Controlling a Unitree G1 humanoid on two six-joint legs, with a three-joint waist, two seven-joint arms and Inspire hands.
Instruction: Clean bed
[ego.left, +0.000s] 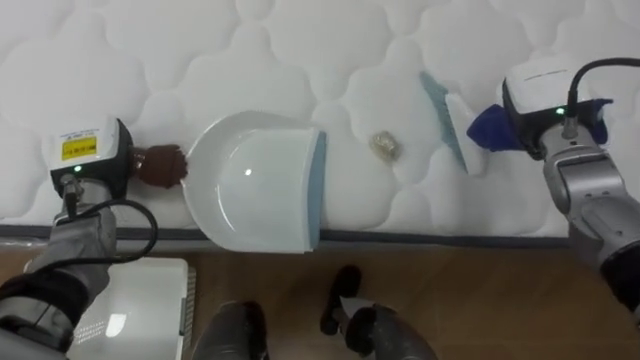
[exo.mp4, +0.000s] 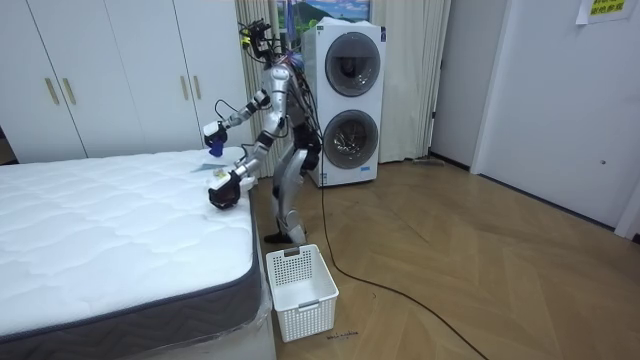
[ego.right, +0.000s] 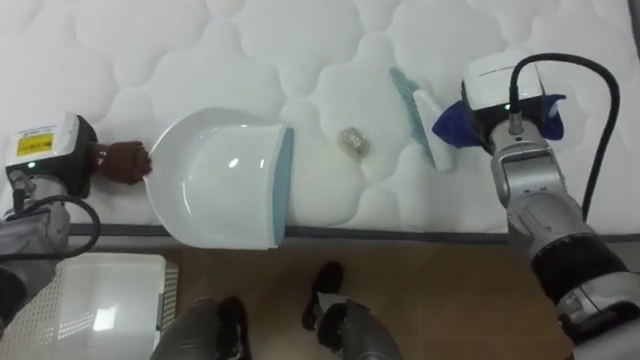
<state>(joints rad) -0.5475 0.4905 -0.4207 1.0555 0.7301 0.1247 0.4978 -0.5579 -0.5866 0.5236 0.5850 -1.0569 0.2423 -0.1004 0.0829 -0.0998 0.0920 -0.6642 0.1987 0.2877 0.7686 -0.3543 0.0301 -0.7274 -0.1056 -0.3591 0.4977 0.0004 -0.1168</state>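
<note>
Flanking one scrap (ego.left: 385, 146): one dustpan (ego.left: 255, 185), one brush (ego.left: 450, 120).

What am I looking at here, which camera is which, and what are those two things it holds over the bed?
It is a two-legged robot standing at the edge of a bare mattress. Two pictures come from cameras on its head, looking down; the third comes from a camera across the room. Its left hand grips a white dustpan lying on the mattress; its right hand grips a small brush. Between them lies a small crumpled scrap. A white basket stands on the floor beside the bed.
</note>
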